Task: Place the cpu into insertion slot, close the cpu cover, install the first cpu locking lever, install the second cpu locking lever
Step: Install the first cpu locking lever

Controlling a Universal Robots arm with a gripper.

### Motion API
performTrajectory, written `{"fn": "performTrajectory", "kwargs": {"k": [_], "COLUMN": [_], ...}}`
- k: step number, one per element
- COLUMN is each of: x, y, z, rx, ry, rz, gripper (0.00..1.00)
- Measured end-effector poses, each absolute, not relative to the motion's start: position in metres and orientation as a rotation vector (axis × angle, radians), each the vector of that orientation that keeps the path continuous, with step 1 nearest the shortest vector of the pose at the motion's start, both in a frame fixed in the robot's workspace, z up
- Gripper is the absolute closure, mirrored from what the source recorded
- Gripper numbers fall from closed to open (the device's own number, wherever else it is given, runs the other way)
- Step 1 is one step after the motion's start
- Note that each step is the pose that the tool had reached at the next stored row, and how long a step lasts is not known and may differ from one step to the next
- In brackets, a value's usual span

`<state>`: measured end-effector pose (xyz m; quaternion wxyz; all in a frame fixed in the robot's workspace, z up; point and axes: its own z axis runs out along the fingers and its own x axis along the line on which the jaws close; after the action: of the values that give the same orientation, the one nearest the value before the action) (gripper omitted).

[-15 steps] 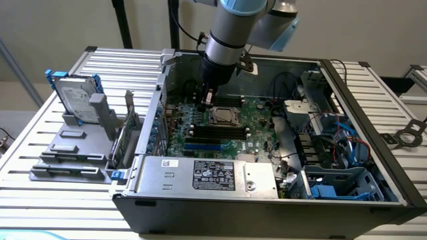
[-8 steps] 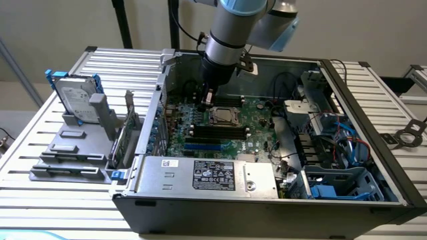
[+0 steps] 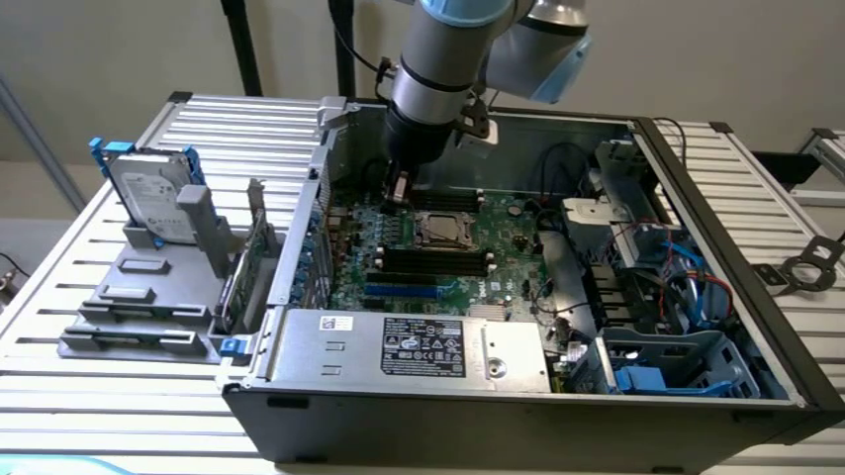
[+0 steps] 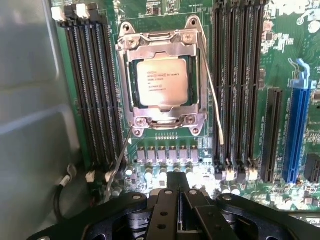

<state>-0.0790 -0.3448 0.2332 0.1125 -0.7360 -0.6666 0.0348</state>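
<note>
Tool (image 4: 178,184) noted clenched, nothing held, poised over the green board (image 4: 165,136). Beyond it, cpu (image 4: 162,80) is seen seated in the insertion slot (image 4: 133,87), with cpu cover (image 4: 160,42) laid down around it. One locking lever (image 4: 212,97) and other locking lever (image 4: 120,160) are seen angled off the frame, apparently unlatched. In the exterior view, the slot is found at four o'clock of the tool.

We see the open computer case (image 3: 528,416) on the slatted desk (image 3: 79,396) from the exterior camera, set high and some way off, looking obliquely down into it. Our wrist camera sits behind the tool (image 4: 179,184), close above the green board (image 4: 312,135), facing down at a slant. Both views share the cpu (image 4: 161,81) and the memory slots (image 4: 95,95) flanking it.
</note>
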Motion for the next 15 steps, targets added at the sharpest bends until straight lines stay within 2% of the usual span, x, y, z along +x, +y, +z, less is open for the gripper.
{"fn": "performTrajectory", "kwargs": {"k": [15], "x": [-0.0831], "y": [-0.3448], "z": [0.2431], "rx": [-2.246], "ry": [-1.775], "rz": [0.016], "gripper": [0.89]}}
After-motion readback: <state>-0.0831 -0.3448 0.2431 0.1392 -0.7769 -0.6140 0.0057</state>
